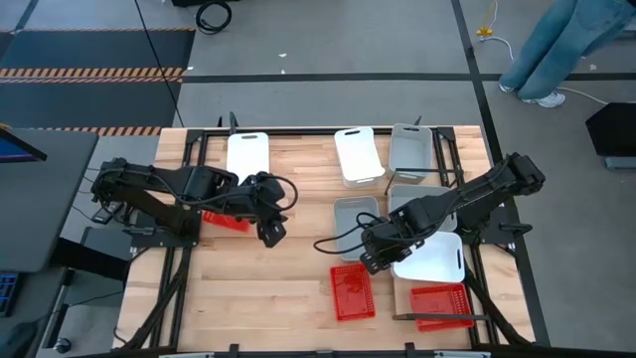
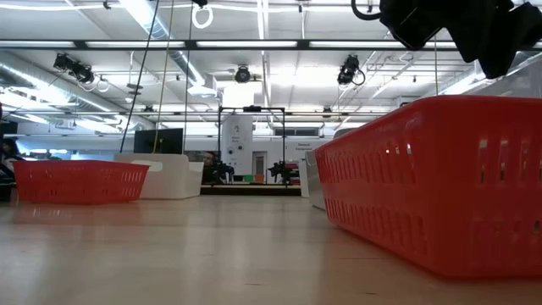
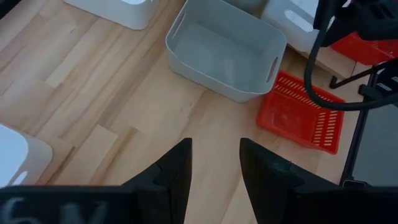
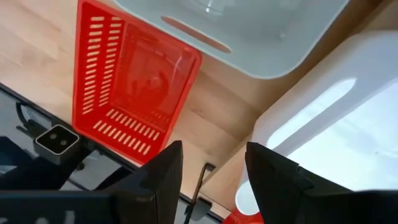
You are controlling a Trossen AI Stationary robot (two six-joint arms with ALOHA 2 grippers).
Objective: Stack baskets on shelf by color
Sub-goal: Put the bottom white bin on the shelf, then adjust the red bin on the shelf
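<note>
Nine baskets stand on the wooden table. The white ones are at the far left [image 1: 246,154], far middle [image 1: 359,154] and near right [image 1: 429,257]. Three grey ones [image 1: 410,149], [image 1: 407,194], [image 1: 356,214] sit right of centre. One red basket [image 1: 224,219] lies under the left arm, and two more [image 1: 353,290], [image 1: 440,303] stand near the front edge. My left gripper [image 1: 270,231] hovers open over bare wood [image 3: 214,168]. My right gripper [image 1: 373,261] hangs open above the gap between a red basket [image 4: 130,81] and the white one [image 4: 336,118]. The shelf is at the table's right side.
The black frame rails [image 1: 189,249] run along both sides of the table. A black bar of the shelf runs by the front right red basket. Bare wood shows at the table's near left [image 1: 258,288]. A person's legs [image 1: 556,50] stand on the floor beyond the far right corner.
</note>
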